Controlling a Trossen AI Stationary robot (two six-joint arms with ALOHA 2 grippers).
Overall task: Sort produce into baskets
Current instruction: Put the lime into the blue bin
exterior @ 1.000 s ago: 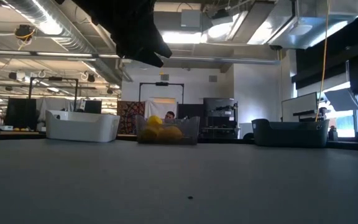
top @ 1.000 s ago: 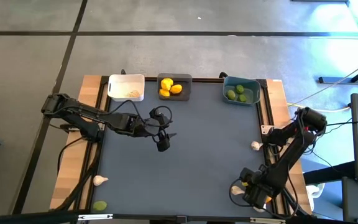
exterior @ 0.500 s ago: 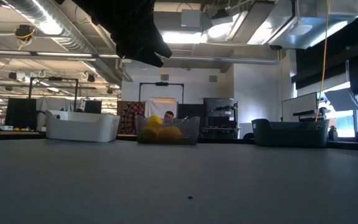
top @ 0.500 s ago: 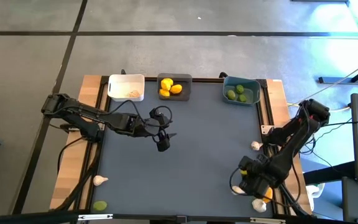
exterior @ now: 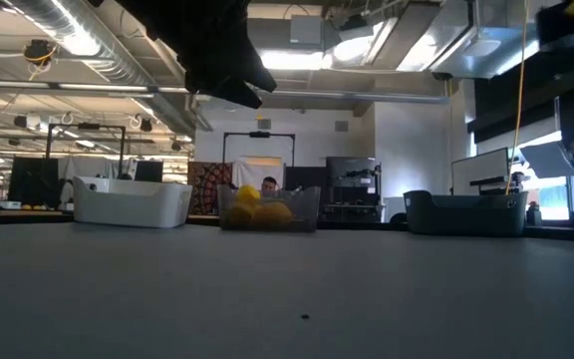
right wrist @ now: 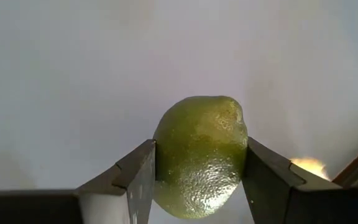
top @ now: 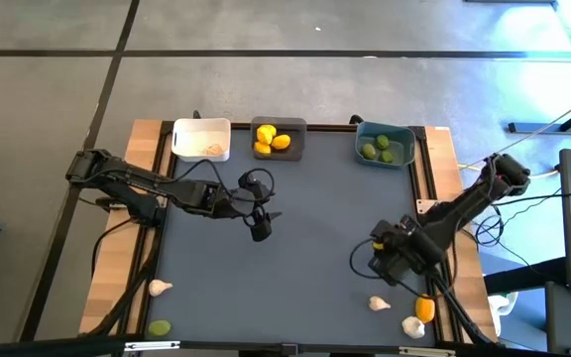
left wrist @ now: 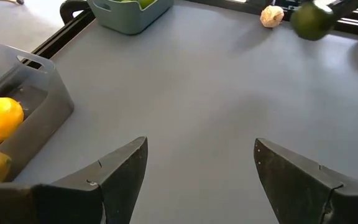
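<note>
Well, your right gripper [right wrist: 197, 186] is clamped on a lime [right wrist: 199, 155]; the left gripper [left wrist: 197, 180] hangs open, empty. Baskets [top: 383, 144] are partly filled; garlic [top: 379, 303], a lemon [top: 424, 308] and another lime [top: 159, 327] remain loose.

The right gripper [top: 377, 260] has lifted a lime [right wrist: 199, 155] away from the counter's near right corner, uncovering a garlic bulb [top: 378, 303]
</note>
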